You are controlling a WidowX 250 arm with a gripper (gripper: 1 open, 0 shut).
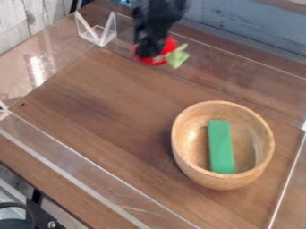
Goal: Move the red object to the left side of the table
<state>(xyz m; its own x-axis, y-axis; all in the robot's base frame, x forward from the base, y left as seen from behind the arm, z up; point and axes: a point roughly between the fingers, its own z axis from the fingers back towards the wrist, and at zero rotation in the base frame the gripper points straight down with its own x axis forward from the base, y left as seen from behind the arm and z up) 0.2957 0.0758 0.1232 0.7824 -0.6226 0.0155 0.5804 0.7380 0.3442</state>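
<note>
The gripper (153, 52) comes down from the top edge of the view as a dark, motion-blurred shape, and its lower end sits right on the red object (157, 54), a small bright red toy with a green leafy top that sticks out to the right of the fingers. The jaws look drawn in narrowly around the red body, with red showing on both sides of the dark fingers and just below them, so the gripper reads as closed on the toy, not spread wide; the blur hides the fingertips themselves, and it cannot be told whether the toy is lifted clear of the surface or brushing it. Taking the wooden bowl (191, 156) as the landmark, the red object lies well apart from it, up and to the left in the picture, near the far part of the table (96, 107). The bowl stands in the lower right area of the dark wood-grain tabletop and holds a green rectangular block (220, 146) lying flat inside it, its long side running roughly toward and away from the camera. Farther left of the bowl than the toy, and above it, a small clear acrylic piece (96, 29) stands at the table's far corner, near the gripper but apart from it.
</note>
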